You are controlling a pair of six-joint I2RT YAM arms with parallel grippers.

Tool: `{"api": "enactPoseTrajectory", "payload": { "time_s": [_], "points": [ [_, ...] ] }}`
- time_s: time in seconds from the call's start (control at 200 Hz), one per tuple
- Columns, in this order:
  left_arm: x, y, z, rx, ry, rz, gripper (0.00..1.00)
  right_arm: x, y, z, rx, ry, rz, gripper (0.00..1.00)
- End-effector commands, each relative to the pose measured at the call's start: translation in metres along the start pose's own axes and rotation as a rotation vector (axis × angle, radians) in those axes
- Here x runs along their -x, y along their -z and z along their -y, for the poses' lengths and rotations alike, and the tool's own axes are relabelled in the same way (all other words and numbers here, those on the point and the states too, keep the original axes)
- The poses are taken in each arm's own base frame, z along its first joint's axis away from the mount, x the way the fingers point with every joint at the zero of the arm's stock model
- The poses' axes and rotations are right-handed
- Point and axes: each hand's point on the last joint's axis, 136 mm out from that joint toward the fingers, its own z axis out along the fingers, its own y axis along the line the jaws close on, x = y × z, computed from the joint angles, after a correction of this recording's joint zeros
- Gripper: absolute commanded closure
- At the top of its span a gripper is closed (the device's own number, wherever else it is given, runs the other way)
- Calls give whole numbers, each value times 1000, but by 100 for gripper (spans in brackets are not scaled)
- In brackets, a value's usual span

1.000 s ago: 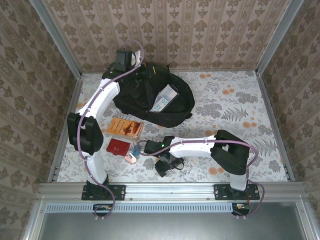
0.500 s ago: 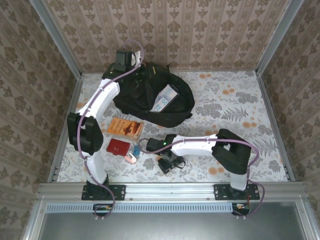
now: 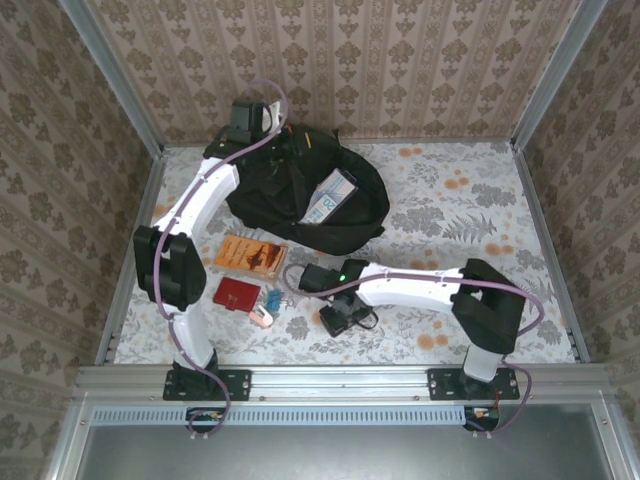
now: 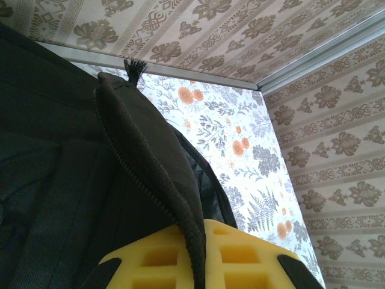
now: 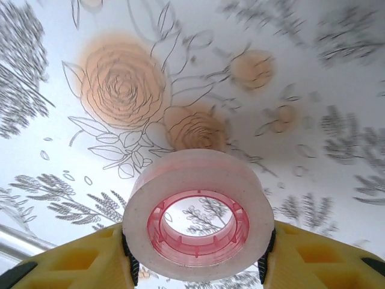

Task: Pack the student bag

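The student bag [image 3: 300,200], a large black backpack, lies open at the back left of the table with a white and blue book [image 3: 330,197] in its mouth. My left gripper [image 3: 283,140] is at the bag's top. In the left wrist view its yellow fingers [image 4: 150,259] are shut on the bag's zippered edge [image 4: 150,156], which runs up between them. My right gripper [image 3: 343,316] hangs low over the front middle of the table. In the right wrist view it [image 5: 196,250] is shut on a white tape roll [image 5: 198,180] with a pink core, pads on both sides.
An orange book [image 3: 250,255], a red flat case [image 3: 237,294], a small blue item [image 3: 272,298] and a pink and white item [image 3: 261,317] lie left of the right gripper. Patterned walls and metal rails border the flowered table [image 3: 470,210].
The right gripper has closed its jaws on the tape roll and shifted slightly right and away from the front edge, its elbow swinging right. The left arm has not moved.
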Motion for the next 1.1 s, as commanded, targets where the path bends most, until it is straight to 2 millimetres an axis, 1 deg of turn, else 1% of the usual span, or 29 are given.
{"api": "enactPoseTrajectory", "payload": {
  "time_s": [0.0, 0.045, 0.105, 0.19, 0.25, 0.33, 0.405, 0.48, 0.525, 0.57, 0.65, 0.7, 0.75, 0.795, 0.82, 0.85, 0.92, 0.97, 1.095],
  "points": [
    [14, 24, 22, -40, -35, 53, 100, 26, 51, 23, 12, -36, 114, 48],
    [15, 25, 23, -40, -37, 56, 100, 37, 66, 30, 39, -68, 156, 48],
    [16, 25, 24, -41, -37, 58, 100, 57, 85, 44, 75, -128, 221, 48],
    [15, 24, 25, -47, -36, 55, 100, 87, 110, 63, 76, -185, 317, 48],
    [14, 23, 27, -53, -36, 49, 100, 109, 120, 76, 85, -232, 359, 48],
    [13, 22, 29, -58, -38, 48, 100, 138, 128, 94, 97, -302, 406, 47],
    [12, 22, 31, -62, -41, 46, 100, 166, 129, 111, 107, -377, 443, 47],
    [13, 23, 32, -64, -42, 46, 100, 193, 121, 125, 135, -444, 447, 47],
    [13, 23, 33, -65, -43, 48, 100, 207, 114, 130, 148, -469, 441, 47],
    [14, 24, 33, -67, -42, 49, 100, 221, 103, 136, 149, -498, 427, 46],
    [14, 24, 33, -68, -42, 46, 100, 242, 84, 150, 153, -557, 407, 40],
    [16, 25, 33, -67, -40, 51, 100, 252, 71, 158, 152, -584, 396, 36],
    [16, 25, 31, -65, -37, 51, 100, 262, 63, 164, 165, -605, 403, 27],
    [16, 24, 32, -67, -34, 50, 100, 271, 58, 165, 201, -616, 418, 19],
    [17, 25, 31, -68, -30, 50, 100, 275, 56, 168, 207, -631, 424, 16],
    [16, 24, 30, -68, -26, 49, 100, 277, 55, 170, 209, -640, 431, 14],
    [17, 24, 29, -71, -20, 49, 100, 280, 59, 175, 208, -651, 453, 14],
    [18, 25, 29, -70, -20, 52, 100, 280, 67, 178, 201, -648, 473, 14],
    [20, 26, 29, -73, -22, 56, 100, 276, 91, 172, 208, -589, 520, 14]
  ]
}}
